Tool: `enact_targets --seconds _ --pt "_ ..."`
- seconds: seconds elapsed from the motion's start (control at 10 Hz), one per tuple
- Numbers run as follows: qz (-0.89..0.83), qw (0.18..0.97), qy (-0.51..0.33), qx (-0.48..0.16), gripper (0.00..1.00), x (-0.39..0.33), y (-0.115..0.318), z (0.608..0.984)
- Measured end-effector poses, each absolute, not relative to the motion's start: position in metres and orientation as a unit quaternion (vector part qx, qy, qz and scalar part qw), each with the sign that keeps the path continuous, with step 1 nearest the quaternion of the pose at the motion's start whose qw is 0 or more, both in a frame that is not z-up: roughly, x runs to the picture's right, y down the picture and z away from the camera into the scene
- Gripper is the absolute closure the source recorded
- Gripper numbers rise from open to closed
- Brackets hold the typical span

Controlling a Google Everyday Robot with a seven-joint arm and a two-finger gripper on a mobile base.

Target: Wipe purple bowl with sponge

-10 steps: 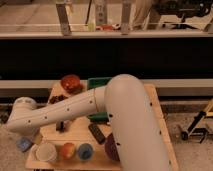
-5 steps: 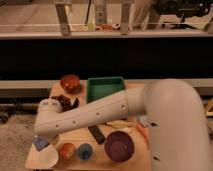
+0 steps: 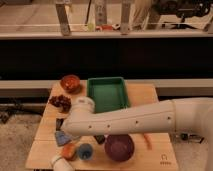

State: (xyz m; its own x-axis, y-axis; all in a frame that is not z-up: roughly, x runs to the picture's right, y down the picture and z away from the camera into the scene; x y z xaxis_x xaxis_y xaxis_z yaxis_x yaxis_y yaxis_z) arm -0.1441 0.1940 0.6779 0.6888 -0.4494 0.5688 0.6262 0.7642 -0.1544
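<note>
— So where's the gripper [image 3: 60, 128]?
— Low over the table's [image 3: 161, 150] 8 o'clock side, at the end of the white arm [image 3: 135, 120]. It seems to grip something. A blue-grey sponge [image 3: 63, 138] lies right against it.
— And the purple bowl [image 3: 119, 147]?
— Upright near the 6 o'clock edge, at 3 o'clock from the sponge and apart from it. The green tray [image 3: 107, 94] is at its 12.

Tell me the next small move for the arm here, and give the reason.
Probably carry the bluish sponge right towards the purple bowl, from the left side of the table. The purple bowl sits apart to the right, so wiping must wait until the sponge is carried over. It seems to be already held.
</note>
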Motion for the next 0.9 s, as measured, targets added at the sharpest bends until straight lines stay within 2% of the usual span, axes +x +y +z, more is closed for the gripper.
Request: enact_targets --seconds 0.2,0.5,0.9 --pt "-0.256 0.913 -0.254 -0.190 1.00 -0.108 0.195 0.676" --pt "-0.190 0.927 -0.250 -0.205 1.00 -0.054 0.221 0.662" --pt "-0.147 0.929 -0.250 -0.231 1.00 -0.027 0.246 0.654"
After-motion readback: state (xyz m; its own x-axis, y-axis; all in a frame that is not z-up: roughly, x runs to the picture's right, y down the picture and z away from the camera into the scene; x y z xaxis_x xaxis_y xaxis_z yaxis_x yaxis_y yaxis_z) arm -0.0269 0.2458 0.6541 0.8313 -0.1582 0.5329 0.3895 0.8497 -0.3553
